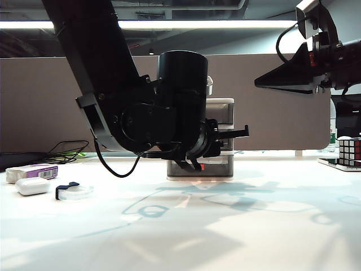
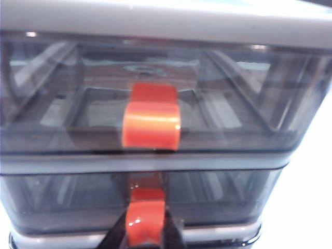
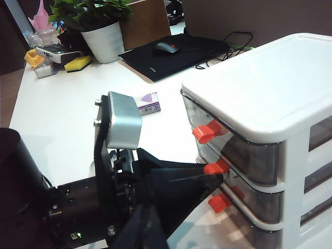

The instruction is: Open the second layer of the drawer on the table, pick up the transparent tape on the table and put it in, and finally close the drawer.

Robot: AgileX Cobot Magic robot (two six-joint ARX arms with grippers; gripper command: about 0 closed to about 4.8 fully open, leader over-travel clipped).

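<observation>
Left gripper [image 2: 147,236] is pinching the middle drawer's handle [image 2: 146,222].

If those thin fingers are slipping off, the second layer of the drawer [image 2: 67,199] stays closed; the transparent tape [image 1: 73,192] is waiting on the table [image 1: 237,226]. Right gripper [image 1: 265,82] is hovering aloft, jaws together.

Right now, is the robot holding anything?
Yes. The left gripper pinches the middle drawer by its red-orange handle. The right gripper hangs empty.

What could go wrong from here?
The left pincer seems to pinch the middle drawer's small handle with just its tips, so it may slip off on the pull. The drawer unit might slide across the table instead of opening: the right pincer hangs high to its right, bracing nothing.
</observation>
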